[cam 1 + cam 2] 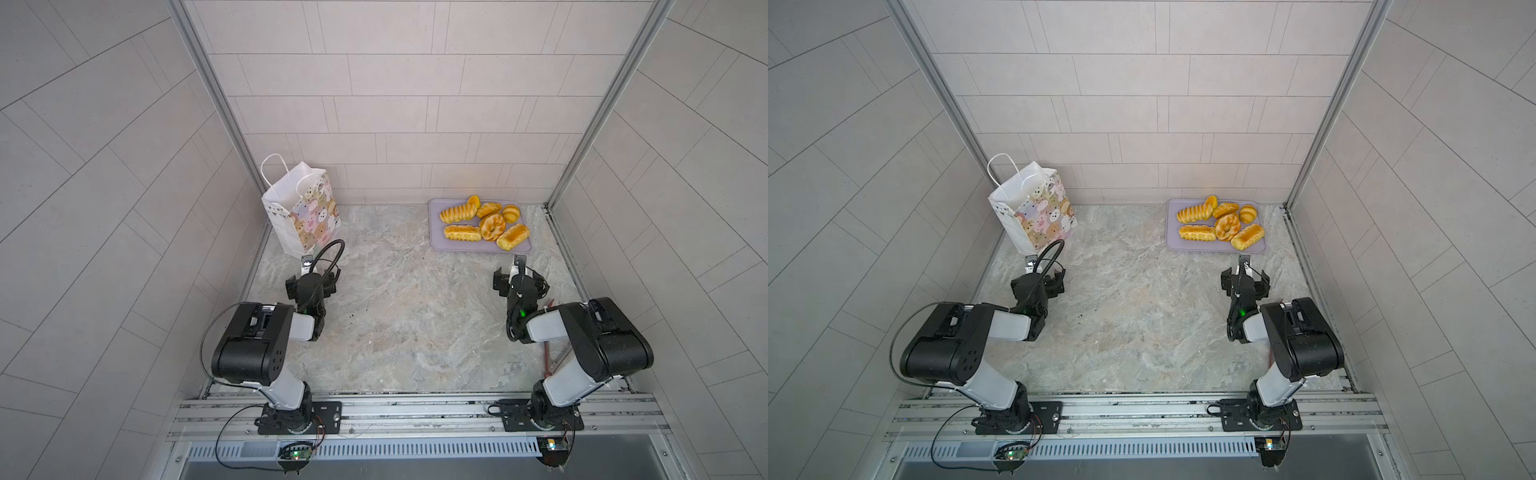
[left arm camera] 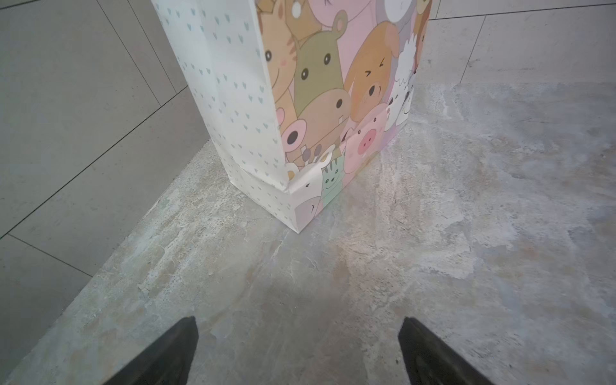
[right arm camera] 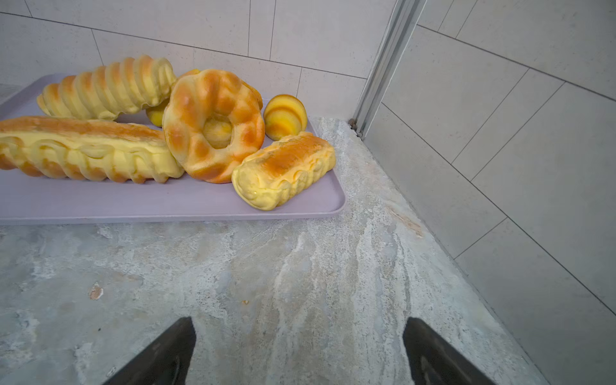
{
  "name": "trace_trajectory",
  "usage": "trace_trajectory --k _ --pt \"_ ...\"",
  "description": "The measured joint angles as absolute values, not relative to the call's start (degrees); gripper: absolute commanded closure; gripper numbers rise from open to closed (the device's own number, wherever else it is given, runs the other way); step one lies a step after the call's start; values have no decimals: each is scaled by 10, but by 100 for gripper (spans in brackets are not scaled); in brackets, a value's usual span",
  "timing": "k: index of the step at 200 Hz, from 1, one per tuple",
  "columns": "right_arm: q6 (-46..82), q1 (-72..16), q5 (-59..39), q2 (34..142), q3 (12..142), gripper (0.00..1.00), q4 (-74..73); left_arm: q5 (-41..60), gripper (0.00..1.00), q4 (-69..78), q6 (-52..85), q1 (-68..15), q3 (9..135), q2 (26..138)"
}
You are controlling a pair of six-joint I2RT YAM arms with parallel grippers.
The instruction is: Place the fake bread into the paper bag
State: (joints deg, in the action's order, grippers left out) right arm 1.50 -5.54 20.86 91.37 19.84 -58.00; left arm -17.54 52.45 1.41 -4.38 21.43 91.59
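Note:
The paper bag (image 1: 301, 208) (image 1: 1034, 208) stands upright at the back left, its cartoon animal face turned toward me, close up in the left wrist view (image 2: 300, 100). The fake bread (image 1: 482, 224) (image 1: 1221, 226), several glossy golden pieces, lies on a lilac tray (image 1: 440, 245) (image 3: 133, 203) at the back right. A ring doughnut (image 3: 213, 126) leans among long ridged loaves. My left gripper (image 1: 311, 276) (image 2: 298, 325) is open and empty, just in front of the bag. My right gripper (image 1: 519, 276) (image 3: 298, 325) is open and empty, a short way before the tray.
Tiled walls close in the marbled table on the left, back and right, with metal posts (image 1: 569, 166) in the back corners. A reddish rod (image 1: 548, 353) lies by the right wall behind the right arm. The arm bases sit on a rail (image 1: 415, 411) along the front.

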Motion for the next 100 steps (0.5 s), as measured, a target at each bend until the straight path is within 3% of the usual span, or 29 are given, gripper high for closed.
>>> trace_trajectory --k 100 --pt "15 -55 203 914 198 1 -581 -175 0 524 14 -44 214 916"
